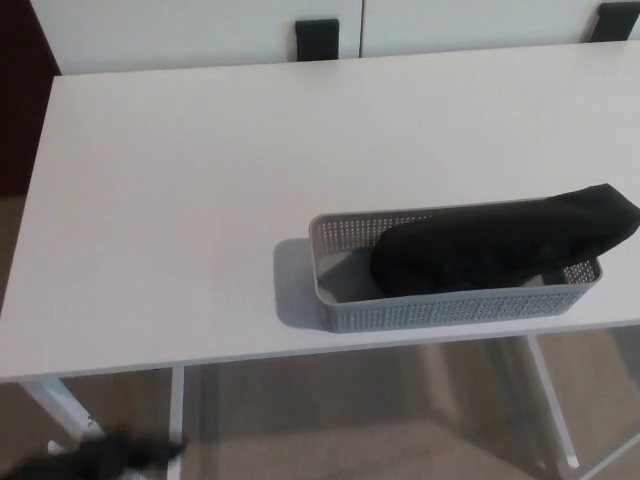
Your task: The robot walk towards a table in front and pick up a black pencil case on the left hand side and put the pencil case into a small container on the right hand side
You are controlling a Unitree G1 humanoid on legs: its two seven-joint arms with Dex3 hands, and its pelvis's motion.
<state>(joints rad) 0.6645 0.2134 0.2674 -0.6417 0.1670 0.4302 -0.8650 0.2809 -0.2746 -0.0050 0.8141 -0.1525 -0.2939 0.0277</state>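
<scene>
Hanging blurred below the table [150,200] edge, left hand [100,458], finger state unclear, pencil case [500,245] in container [440,310].

Table: a plain white flat tabletop [180,190] is seen across most of the frame, carried on white legs at the lower edge.
Container: a grey rectangular plastic basket [450,309] at lower right is patterned with small perforations along its walls.
Case: a plain black soft fabric pencil case [500,245] is shown in the basket.
Floor: a beige surface is seen along the bottom.
Hand: a blurred black shape [95,458] is visible at lower left.
</scene>
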